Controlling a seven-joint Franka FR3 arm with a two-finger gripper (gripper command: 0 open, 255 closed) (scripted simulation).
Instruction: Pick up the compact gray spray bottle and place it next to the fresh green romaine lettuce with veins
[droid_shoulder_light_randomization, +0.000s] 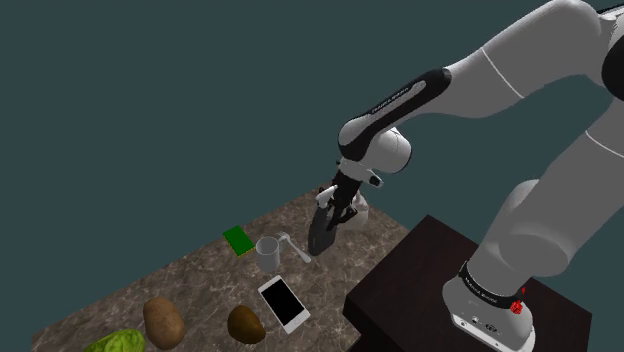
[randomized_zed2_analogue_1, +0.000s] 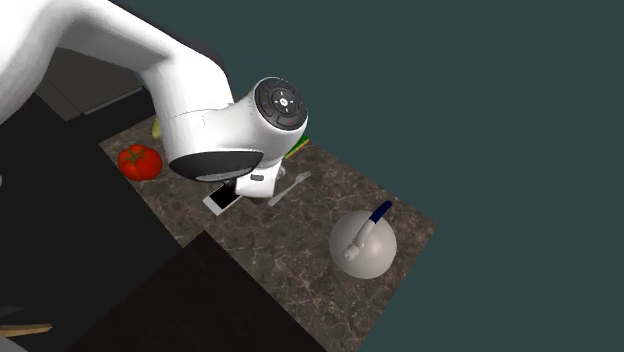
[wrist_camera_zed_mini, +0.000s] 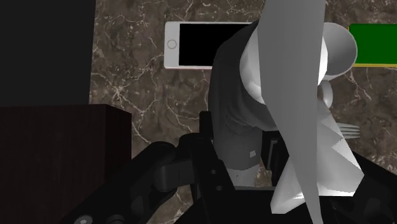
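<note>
The gray spray bottle (wrist_camera_zed_mini: 232, 89) is clamped between the fingers (wrist_camera_zed_mini: 168, 167); it should be carried clear over the mug (droid_shoulder_light_randomization: 268, 252) and potato (droid_shoulder_light_randomization: 163, 320), then lowered gently beside the lettuce (droid_shoulder_light_randomization: 117, 343).

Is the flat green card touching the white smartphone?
No, in the shoulder view the flat green card lies well apart from the white smartphone, beyond the white mug.

Just beside the gripper (droid_shoulder_light_randomization: 320, 240), on the counter (droid_shoulder_light_randomization: 200, 275): fork (droid_shoulder_light_randomization: 298, 250), then mug (droid_shoulder_light_randomization: 268, 253). Farther from it: phone (droid_shoulder_light_randomization: 283, 302), potato (droid_shoulder_light_randomization: 163, 320), lettuce (droid_shoulder_light_randomization: 115, 343).
</note>
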